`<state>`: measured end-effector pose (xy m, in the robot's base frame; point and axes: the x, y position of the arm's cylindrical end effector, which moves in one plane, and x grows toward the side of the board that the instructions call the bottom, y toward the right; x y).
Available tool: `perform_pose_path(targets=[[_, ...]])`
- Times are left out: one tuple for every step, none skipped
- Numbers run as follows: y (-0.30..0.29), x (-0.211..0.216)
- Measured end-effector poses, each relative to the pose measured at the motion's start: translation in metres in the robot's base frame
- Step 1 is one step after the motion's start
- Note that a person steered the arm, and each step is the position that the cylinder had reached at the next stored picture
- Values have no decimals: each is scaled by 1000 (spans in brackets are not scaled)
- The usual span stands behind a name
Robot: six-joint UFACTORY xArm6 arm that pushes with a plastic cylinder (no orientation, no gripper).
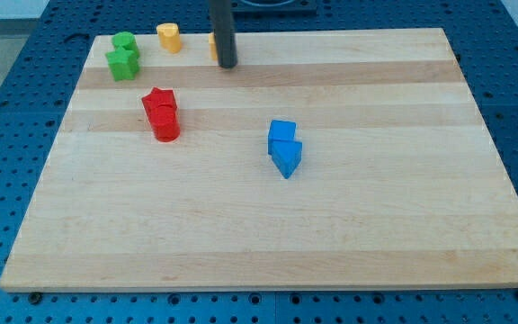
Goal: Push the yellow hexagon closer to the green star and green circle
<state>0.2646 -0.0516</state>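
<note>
A: Yellow hexagon (pixel 212 47)? Hard to spot.

B: Probably the yellow sliver at the upper middle of the frame, mostly hidden behind the rod. Shape not readable from here, so only a judgement.

A: From the left, then?

B: Upper left corner of the counter (pixel 376 225): green circle (pixel 124 40) with green star (pixel 122 63) just below, touching or nearly so. Further right and lower down, two red blocks (pixel 162 113) pressed together, one star-like, one round. Above those, near the top edge, a second yellow block (pixel 169 37), shape unclear, sitting between the greens and the hidden sliver. Then my tip (pixel 227 65), just right of and slightly below that sliver, close enough to be touching, though impossible to confirm. Finally, two blue blocks (pixel 284 147) at the frame's centre, well apart from everything else.

A: State of the hand?

B: No hand fitted. Nothing to spread or pinch, only a bare rod.

A: Risks from here?

B: Pushing left along the top edge, likely collision with the second yellow block and both shoved together into the greens, scattering the targets. Also an off-centre push from slightly below, turning the hexagon upward and off the counter's top edge. Also possible: mistaken identity, with the wrong yellow piece driven leftward.
</note>
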Motion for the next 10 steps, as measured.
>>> perform_pose_path(targets=[[38, -20], [43, -71], [18, -71], [-37, -61], [-72, -57], [-40, -71], [17, -69], [27, -40], [-9, -28], [-70, -27]])
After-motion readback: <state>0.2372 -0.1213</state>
